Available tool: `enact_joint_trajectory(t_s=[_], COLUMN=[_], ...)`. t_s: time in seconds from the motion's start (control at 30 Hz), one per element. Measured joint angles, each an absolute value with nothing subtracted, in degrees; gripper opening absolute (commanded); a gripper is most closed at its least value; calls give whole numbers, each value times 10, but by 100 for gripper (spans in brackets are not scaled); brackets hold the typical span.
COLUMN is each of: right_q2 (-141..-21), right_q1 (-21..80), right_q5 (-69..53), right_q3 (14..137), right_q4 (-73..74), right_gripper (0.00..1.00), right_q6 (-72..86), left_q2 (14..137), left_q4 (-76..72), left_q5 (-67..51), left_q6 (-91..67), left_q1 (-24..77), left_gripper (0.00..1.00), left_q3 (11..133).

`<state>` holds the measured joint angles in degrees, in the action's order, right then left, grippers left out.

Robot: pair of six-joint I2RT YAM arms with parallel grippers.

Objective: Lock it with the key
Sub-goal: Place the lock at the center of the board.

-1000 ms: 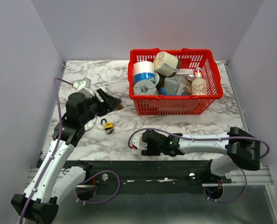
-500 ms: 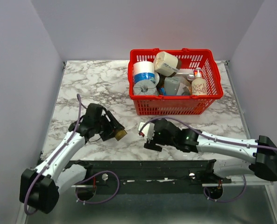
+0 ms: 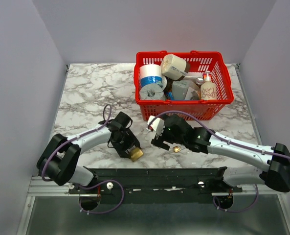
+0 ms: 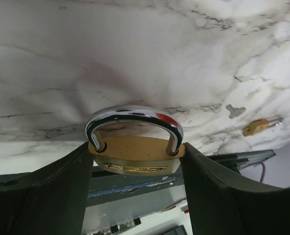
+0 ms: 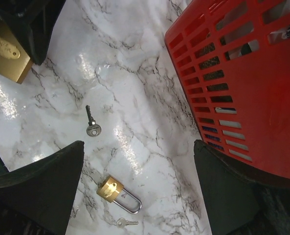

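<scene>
Both arms have swung in toward the middle since a second ago. The left one has come off the far left side and sits low by the near edge, and the right one has pushed up toward the basket and spread its jaws.

Our left pincer (image 3: 134,153) is clamped on the big padlock (image 4: 135,155) by the sides of its brass body. The shackle points away from the worktop (image 3: 86,88), and both legs look seated as far as we can tell. Just right of it the key (image 5: 91,122) lies flat and loose on the marble.

Our right pincer (image 5: 139,147) hangs wide open over that patch, holding nothing. A small padlock (image 5: 117,193) with tiny keys (image 5: 126,223) beside it sits there too, and the red basket (image 5: 242,98) is further back.

What worries us is that a thin flat key on slick marble could skid out of the pinch. We could also grab the small padlock's bits by mistake. And the side-held lock may twist once a key pushes in.
</scene>
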<state>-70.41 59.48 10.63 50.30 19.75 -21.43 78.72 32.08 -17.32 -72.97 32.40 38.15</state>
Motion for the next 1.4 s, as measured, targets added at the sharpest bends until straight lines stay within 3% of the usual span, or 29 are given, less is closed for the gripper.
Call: enact_joint_trajectory(t_s=[0.3,0.57,0.8,0.9,0.97,1.0,1.1,1.2,1.27,1.4], right_q2=[-693,-667,-653,-651,-650,-650,-647,-645,-644,-644], right_q1=[580,565,558,558,558,558,558,558,558,558], right_q5=[106,106,106,103,103,103,103,103,103,97], right_q3=[503,503,503,503,503,503,502,502,502,502], right_q4=[201,205,207,207,207,207,207,207,207,207], right_gripper=[98,99,98,99,99,99,100,100,100,100], right_q6=[-214,-214,-214,-214,-214,-214,-214,-214,-214,-210], left_q2=[872,907,927,936,939,940,940,942,942,937], left_q4=[357,358,354,358,359,359,361,361,360,356], left_q5=[-158,-160,-164,-167,-169,-170,-171,-171,-173,-177], left_q6=[-749,-769,-785,-786,-786,-786,-781,-773,-769,-761], left_q1=[363,385,391,391,391,390,390,386,382,369], left_gripper=[3,6,21,34,59,65,71,84,99,99], left_q3=[498,504,502,510,512,512,514,518,521,530])
